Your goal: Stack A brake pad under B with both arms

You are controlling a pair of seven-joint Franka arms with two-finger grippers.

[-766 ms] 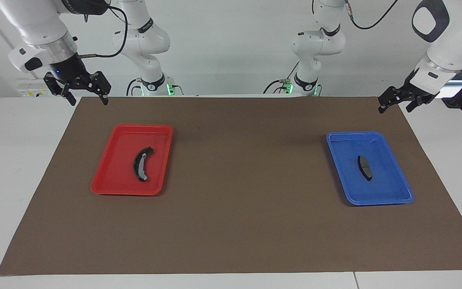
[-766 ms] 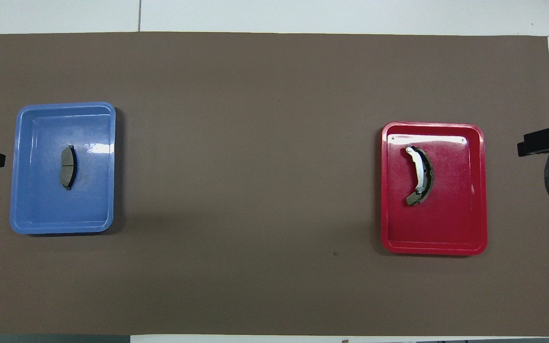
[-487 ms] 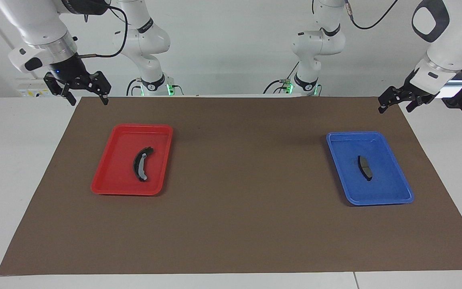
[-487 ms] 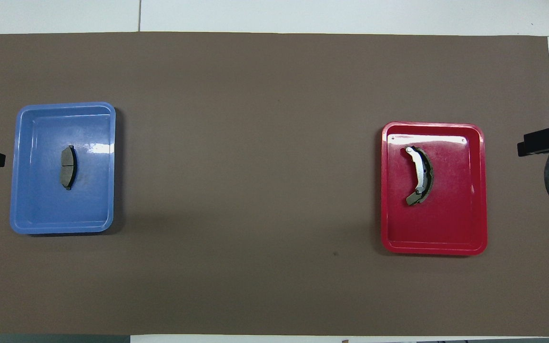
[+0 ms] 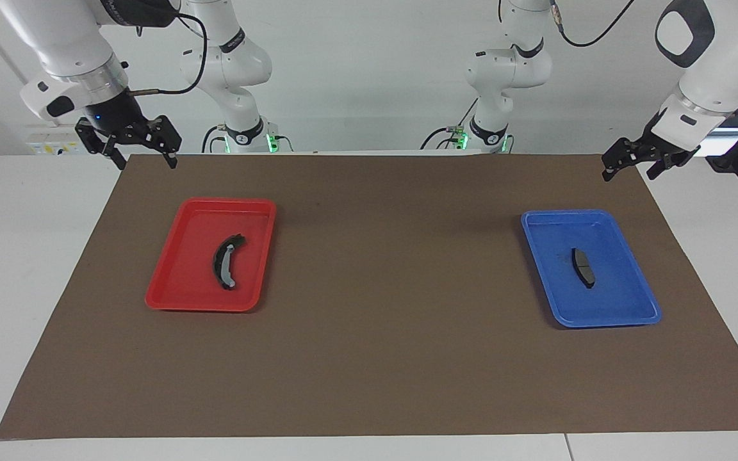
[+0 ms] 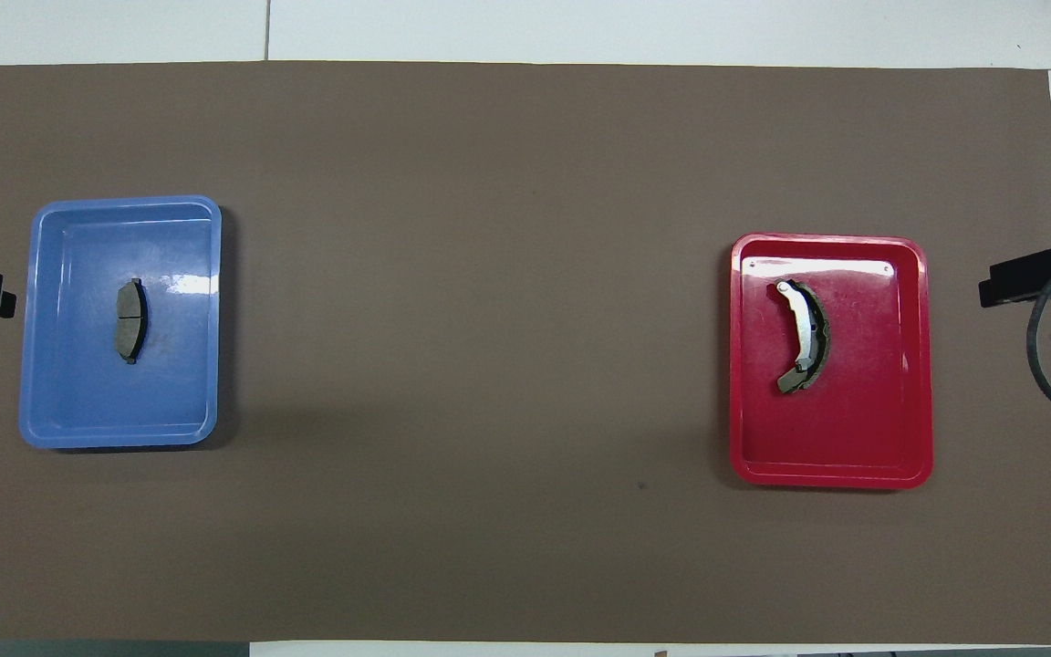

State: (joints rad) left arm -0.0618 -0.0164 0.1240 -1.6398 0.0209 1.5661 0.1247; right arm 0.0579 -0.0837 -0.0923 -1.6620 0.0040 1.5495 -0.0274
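Both grippers are hanging open and empty: left gripper (image 5: 633, 164) above the mat's corner near the blue plastic tray (image 5: 625, 315), right gripper (image 5: 141, 148) near the red plastic tray (image 5: 170, 301). The short dark grey lens-shaped pad A (image 5: 582, 267) is lying in the blue tray, the long crescent pad B with pale strip (image 5: 225, 261) in the red, likely so each arm can pick one.

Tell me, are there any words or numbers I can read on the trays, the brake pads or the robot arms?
None can be read.
Red tray: no writing.
Blue tray: no writing.
Both brake pads: no marks to read.
Arm joint band: small lettering, too small to read.
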